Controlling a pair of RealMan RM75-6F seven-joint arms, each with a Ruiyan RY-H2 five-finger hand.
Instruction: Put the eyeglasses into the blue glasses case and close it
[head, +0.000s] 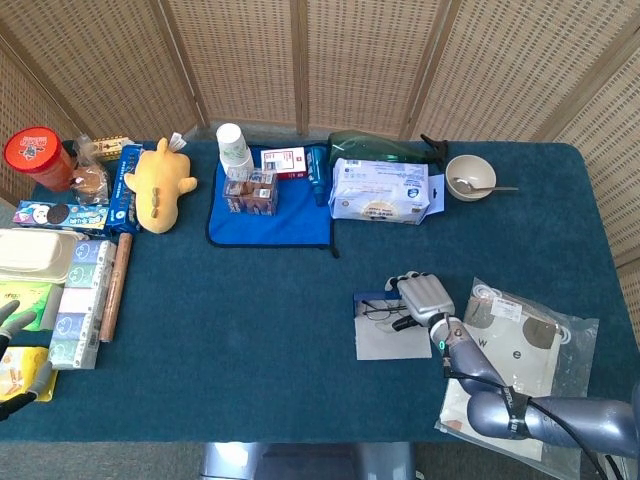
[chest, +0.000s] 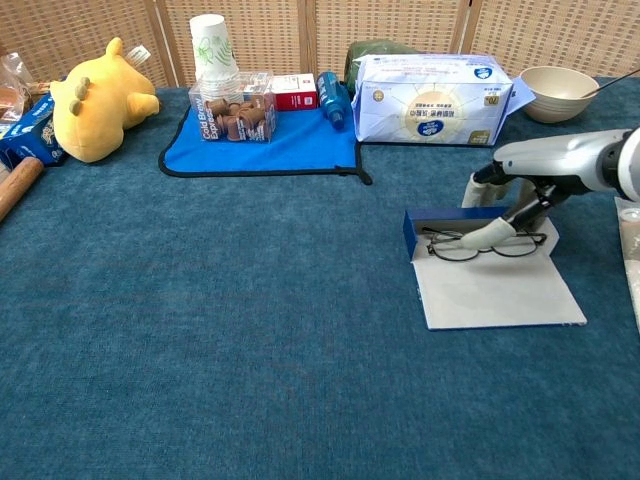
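In the chest view, right of centre, we see the blue glasses case (chest: 470, 240) lying open with its pale lid flat. The eyeglasses (chest: 487, 243) lie across it. Our right hand (chest: 520, 195) reaches down, one fingertip (chest: 482, 238) touching the frame, holding the case's back edge. Our left hand (head: 15, 345), lower left of the head view, is open-fingered, empty.

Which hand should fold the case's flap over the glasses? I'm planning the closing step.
Probably the right hand: it is already over the blue glasses case, fingers at the eyeglasses, beside the open flap. The left hand sits at the far left table edge, near snack boxes.
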